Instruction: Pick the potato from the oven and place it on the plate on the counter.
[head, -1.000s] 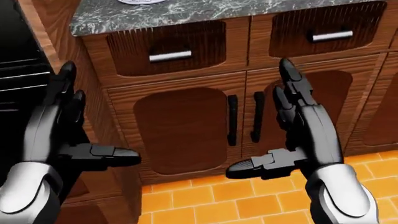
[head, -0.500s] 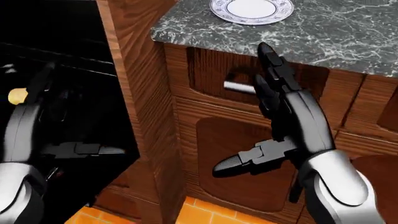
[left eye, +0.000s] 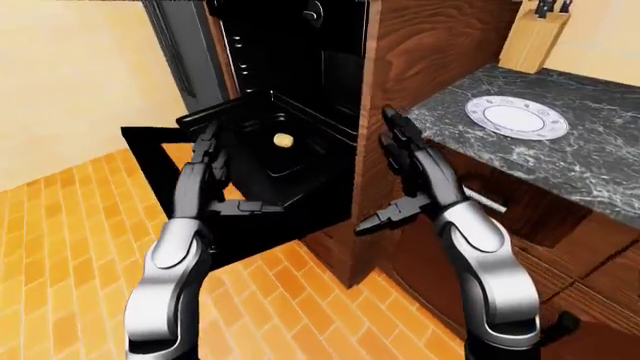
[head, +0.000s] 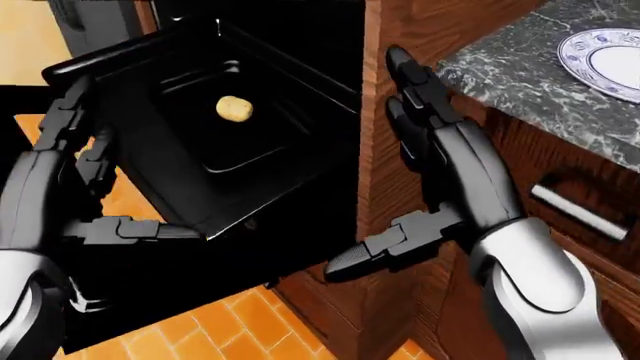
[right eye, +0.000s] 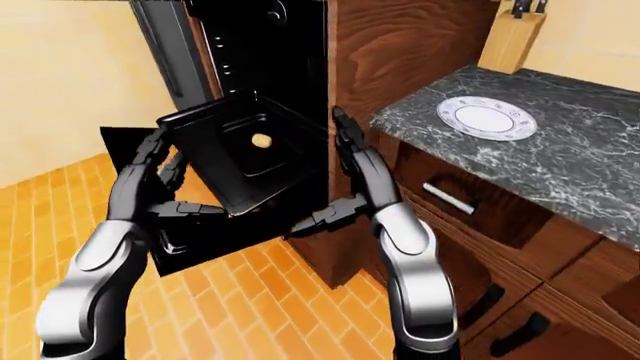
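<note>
A small tan potato (head: 234, 109) lies on a black tray (head: 275, 176) pulled out of the open oven (left eye: 290, 67). The white plate (left eye: 516, 118) with a patterned rim rests on the grey marble counter (left eye: 590, 161) at the right. My left hand (head: 85, 176) is open, fingers up, at the tray's left side and below the potato. My right hand (head: 405, 157) is open too, held before the wooden cabinet side (head: 385, 187), right of the tray. Neither hand touches the potato.
The oven door (left eye: 150, 161) hangs open low over the orange tiled floor (left eye: 60, 247). A knife block (left eye: 535, 37) stands at the counter's far end. A drawer with a metal handle (head: 578, 212) sits under the counter.
The whole picture has swung left: the cabinet doors slid out of view and the open oven with the potato now fills the head view. Both hands stay open and raised.
</note>
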